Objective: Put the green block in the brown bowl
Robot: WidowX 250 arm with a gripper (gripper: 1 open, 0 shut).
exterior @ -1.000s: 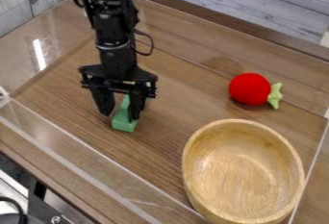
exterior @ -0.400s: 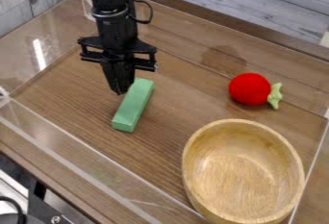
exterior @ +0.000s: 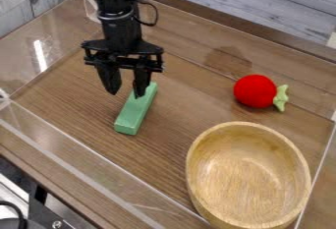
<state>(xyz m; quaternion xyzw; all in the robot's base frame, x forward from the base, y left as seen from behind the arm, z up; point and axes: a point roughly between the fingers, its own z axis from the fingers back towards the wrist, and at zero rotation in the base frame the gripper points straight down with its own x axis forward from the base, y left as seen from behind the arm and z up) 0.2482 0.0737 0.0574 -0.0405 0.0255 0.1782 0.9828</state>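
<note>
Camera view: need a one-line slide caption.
Open gripper poised over the far end of the green block lying flat on the table; brown bowl empty, red toy aside.

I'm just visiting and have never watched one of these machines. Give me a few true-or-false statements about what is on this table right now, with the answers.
1. The green block lies inside the brown bowl. False: it lies flat on the table, to the left of the bowl and apart from it.
2. The tool points down over the far end of the green block, its fingers spread. True.
3. The brown bowl has nothing in it. True.
4. The red toy is clamped in the tool. False: it sits on the table to the right, away from the arm.
5. The green block stands upright on one end. False: it lies on its long flat side.
</note>
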